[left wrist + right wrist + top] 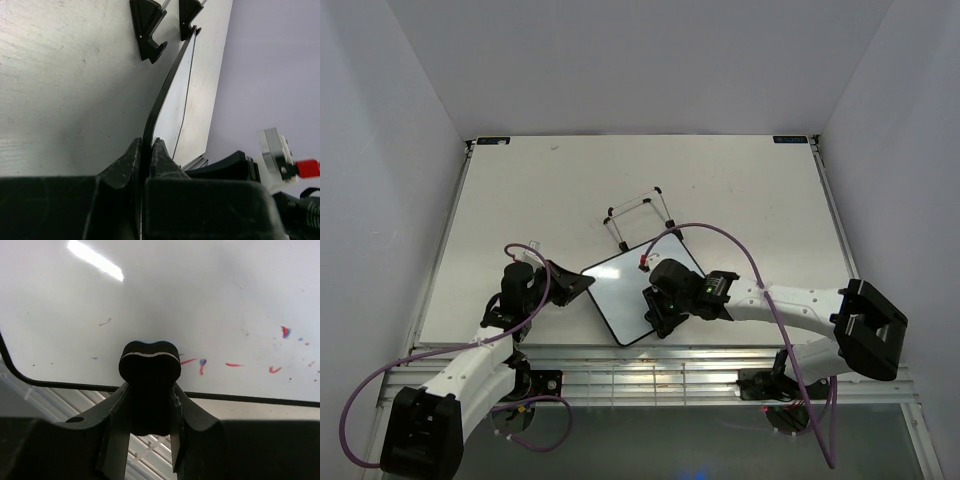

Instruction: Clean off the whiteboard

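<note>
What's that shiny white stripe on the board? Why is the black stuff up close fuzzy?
Right wrist view: the stripe is lamp glare on the whiteboard. Left wrist view: the left hand sits too near the lens, so it blurs.

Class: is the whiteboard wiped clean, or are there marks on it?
Not clean. In the right wrist view the whiteboard shows red and blue smudges near its black frame, right of the eraser.

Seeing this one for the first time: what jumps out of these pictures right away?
A whiteboard sits askew mid-table, its left edge pinched by the left claw. The right claw, shut on a black eraser, hangs over the board's near part. Red smears dot the board beside the eraser.
</note>
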